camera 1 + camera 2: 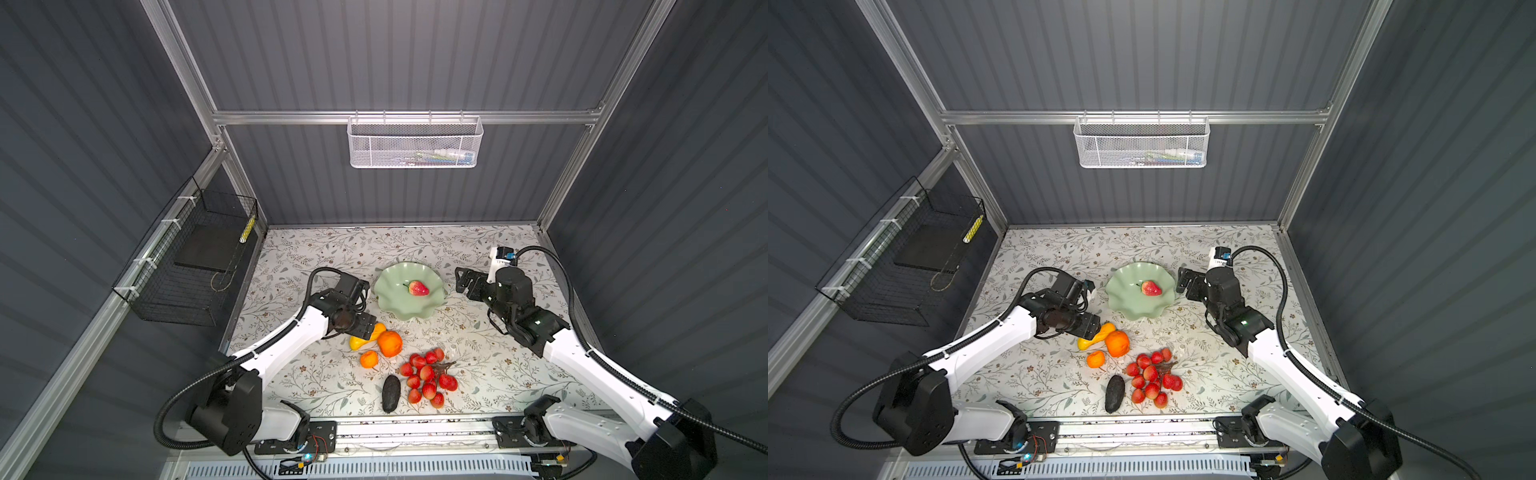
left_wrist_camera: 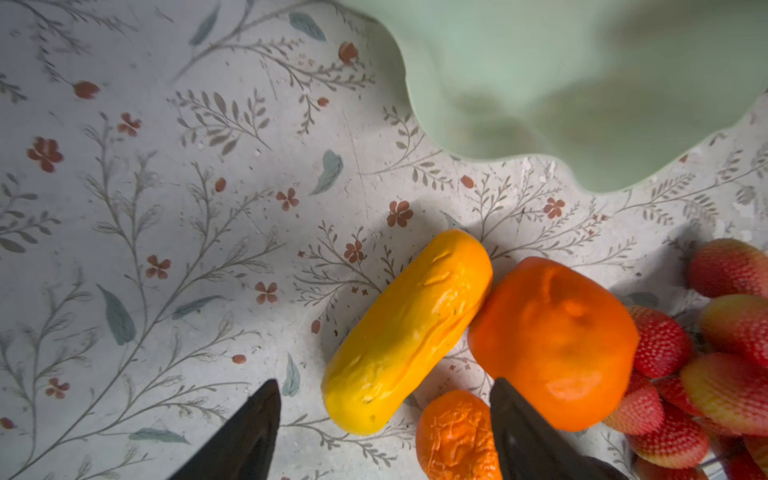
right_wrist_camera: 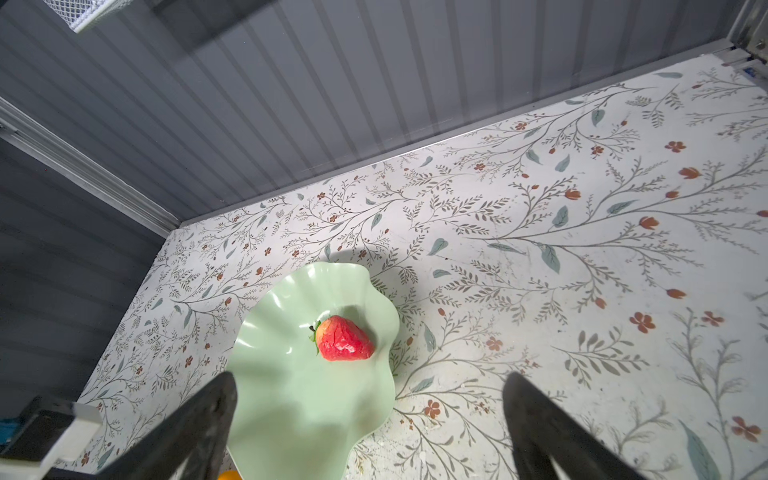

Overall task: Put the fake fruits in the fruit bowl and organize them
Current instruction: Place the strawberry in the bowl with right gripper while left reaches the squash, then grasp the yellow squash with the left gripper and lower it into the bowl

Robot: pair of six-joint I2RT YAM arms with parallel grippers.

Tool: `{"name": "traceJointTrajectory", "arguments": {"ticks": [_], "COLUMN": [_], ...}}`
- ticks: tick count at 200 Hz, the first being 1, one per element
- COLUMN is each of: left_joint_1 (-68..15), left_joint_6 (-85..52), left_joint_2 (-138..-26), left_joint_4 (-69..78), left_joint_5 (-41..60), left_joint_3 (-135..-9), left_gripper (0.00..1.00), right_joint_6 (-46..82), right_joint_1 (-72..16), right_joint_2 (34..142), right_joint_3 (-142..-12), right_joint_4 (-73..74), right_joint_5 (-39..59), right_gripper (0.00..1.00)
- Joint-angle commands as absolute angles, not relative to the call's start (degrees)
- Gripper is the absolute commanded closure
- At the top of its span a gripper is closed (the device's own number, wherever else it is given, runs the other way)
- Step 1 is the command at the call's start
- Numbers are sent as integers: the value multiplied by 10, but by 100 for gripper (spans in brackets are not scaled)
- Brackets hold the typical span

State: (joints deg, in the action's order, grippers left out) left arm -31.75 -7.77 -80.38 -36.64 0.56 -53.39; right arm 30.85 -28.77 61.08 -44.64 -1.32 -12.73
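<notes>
Left pincer point(image 2: 384, 381) — yellow fruit point(image 2: 407, 332) on the table, jaws open and empty

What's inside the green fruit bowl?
Only a red strawberry, lying near the middle of the fruit bowl. The rest is bare; the patch beneath the strawberry is covered.

White-shelled arms point(image 1: 291, 340) with black joints, ribbed black cables point(image 1: 572, 301), black end effectors point(image 2: 384, 381).
</notes>
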Motion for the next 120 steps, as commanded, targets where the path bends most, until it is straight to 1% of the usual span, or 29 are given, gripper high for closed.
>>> {"name": "traceJointTrajectory", "arguments": {"ticks": [1,82,103,120], "left_joint_1": [-334,-343,-343,-343], "left_joint_6": [-89,-95,-98,-101], "left_joint_2": [-842,-940,-956,-965], "left_joint_4": [-394,-351,-349,-352], "left_joint_5": [-10,-14,-13,-14], "left_joint_3": [-560,-587,-588,-590], "left_gripper": [20,18,21,28], "right_joint_6": [316,320,320,323], "right_joint_1": [-283,-271,-269,-268], "right_joint_2": [602,580,578,578], "right_joint_3": [-447,-430,-429,-427], "right_joint_4": [-17,-23,-24,-21], "right_joint_5": [-123,-117,-116,-114], "right_gripper": [1,1,1,1]}}
